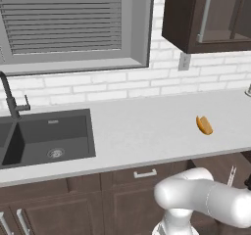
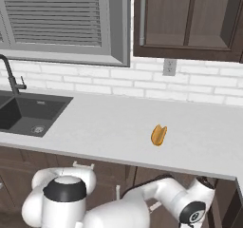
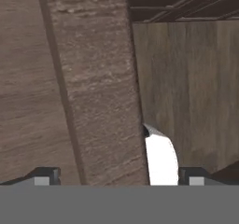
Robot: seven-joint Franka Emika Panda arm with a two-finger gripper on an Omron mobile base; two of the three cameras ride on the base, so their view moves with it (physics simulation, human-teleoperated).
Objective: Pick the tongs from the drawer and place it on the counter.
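In the hand view my gripper (image 3: 119, 178) is open, its fingertips (image 3: 46, 176) far apart at the bottom. It looks close up at the brown wood of the drawer (image 3: 98, 101); one thick board runs between the fingertips. A pale, silvery curved piece (image 3: 161, 160) pokes out from behind that board's right edge; it may be the tongs, but I cannot tell. A slim pale forked thing (image 1: 231, 175) shows low in the drawer area at the right, under the counter (image 1: 147, 126). My arm (image 2: 161, 194) bends down below the counter's front edge.
A small orange oval food item (image 1: 204, 125) lies on the counter's right part. The dark sink basin (image 1: 49, 138) and tap (image 1: 12, 99) are on the left. A dark wall cabinet (image 1: 211, 16) hangs above. Closed cabinet fronts with a pale handle (image 1: 145, 173) run below.
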